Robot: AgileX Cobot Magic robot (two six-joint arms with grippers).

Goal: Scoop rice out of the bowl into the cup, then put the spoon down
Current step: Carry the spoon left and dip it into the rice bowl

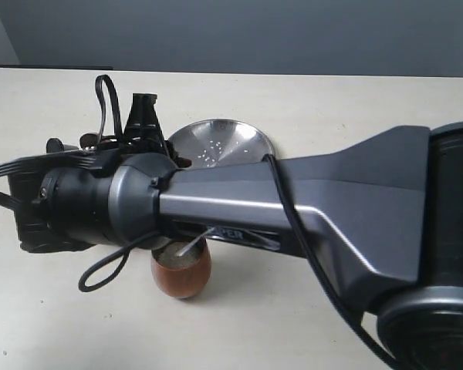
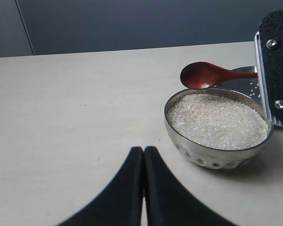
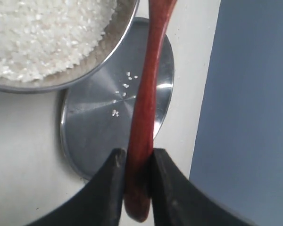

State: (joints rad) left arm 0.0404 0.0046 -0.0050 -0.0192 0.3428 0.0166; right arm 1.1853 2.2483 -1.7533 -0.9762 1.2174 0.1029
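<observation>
Rice (image 2: pixel 217 120) fills the bowl (image 2: pixel 198 153), which stands mid-counter (image 2: pixel 75 117), well in from the far edge. Spoon (image 2: pixel 205 75) hangs empty over the bowl's rim, right jaws clamped on the very end of its handle. Left jaws are closed on nothing beside the bowl.

Risks:
- A loaded spoon may pivot in so short a grip.
- Stray grains lie on the plate (image 3: pixel 89 122), so spillage is likely.
- Cup (image 1: pixel 182 281), toward the near edge, looks nearly empty, so overflow is unlikely.
</observation>
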